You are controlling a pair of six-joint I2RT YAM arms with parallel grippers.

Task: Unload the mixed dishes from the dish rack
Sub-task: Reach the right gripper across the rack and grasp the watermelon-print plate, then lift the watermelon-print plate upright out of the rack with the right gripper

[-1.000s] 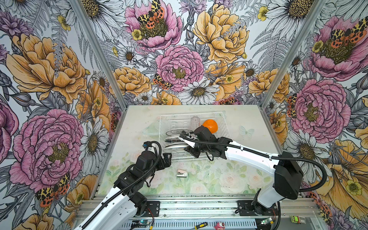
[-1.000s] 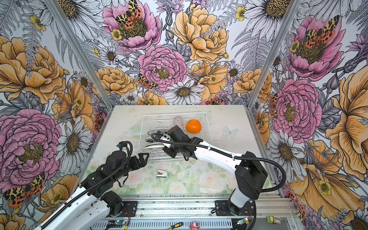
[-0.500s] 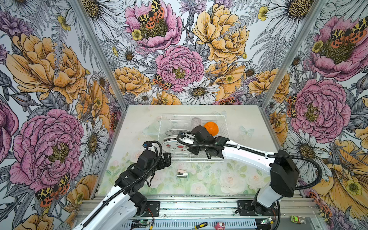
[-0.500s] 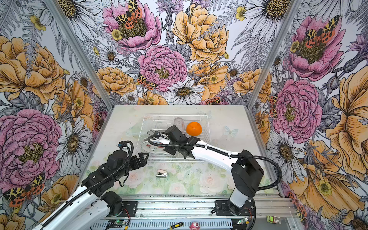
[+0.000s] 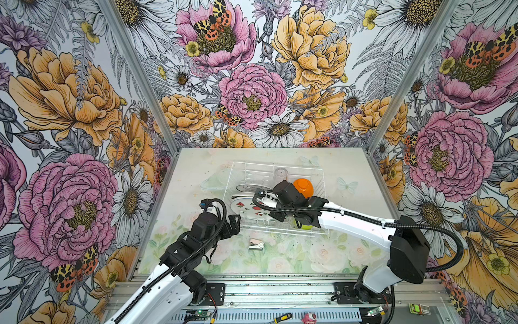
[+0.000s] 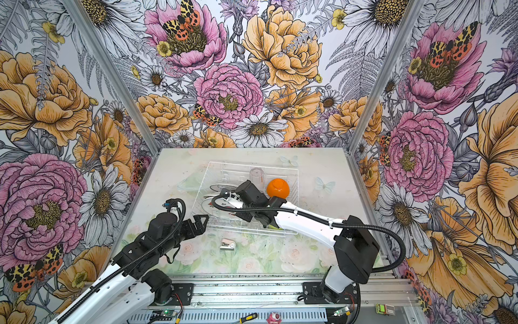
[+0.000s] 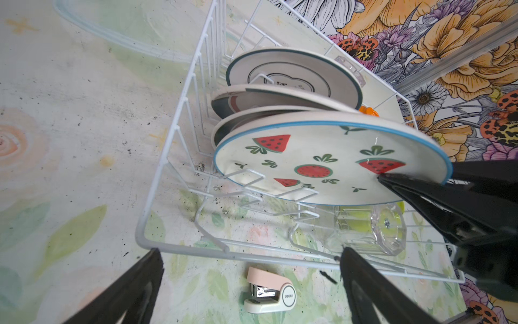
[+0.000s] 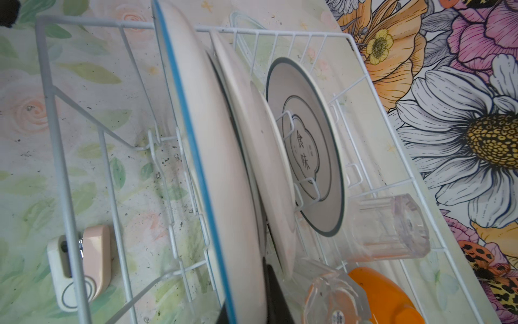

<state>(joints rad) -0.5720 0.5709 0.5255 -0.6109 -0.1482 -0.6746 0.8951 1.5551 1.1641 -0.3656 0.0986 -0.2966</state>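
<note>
**Right jaws clenched on the watermelon plate, left jaws released beside the rack**

The right arm [image 5: 350, 221] lies across the front right part of the white wire dish rack [image 8: 51, 112] and hides most of a lime-green bowl [image 5: 304, 224]. A clear tumbler [image 7: 372, 230] lies on its side just in front of the grasped plate. The rack's upright wire loops [image 7: 252, 171] stand before that plate's lower edge. A small pink-and-white stapler [image 5: 256, 244] lies on the desk just outside the front rim, between the two arms. A pale outline is printed on the desk at the rack's far left side.

The right jaws are clenched on the rim of the round white blue-rimmed watermelon plate [image 7: 322, 162], one finger [image 7: 406, 190] on the printed face and the other behind. The left jaws are released, spread wide and holding nothing, just outside the rack's front left corner.

Inside the rack the watermelon plate stands on edge, frontmost of four. Behind it lean two white plates and a rearmost plate [image 8: 308, 157] with black characters. To their right sit a small orange bowl [image 5: 302, 187], mouth down, a second tumbler [image 5: 281, 175] at the back, and a third tumbler [image 8: 330, 297] beside the bowl.

The desk [image 5: 308, 258] is pale, printed with roses and leaves and speckled dark. Three sides are closed by walls [image 5: 252, 92] of large pink and orange flowers.
</note>
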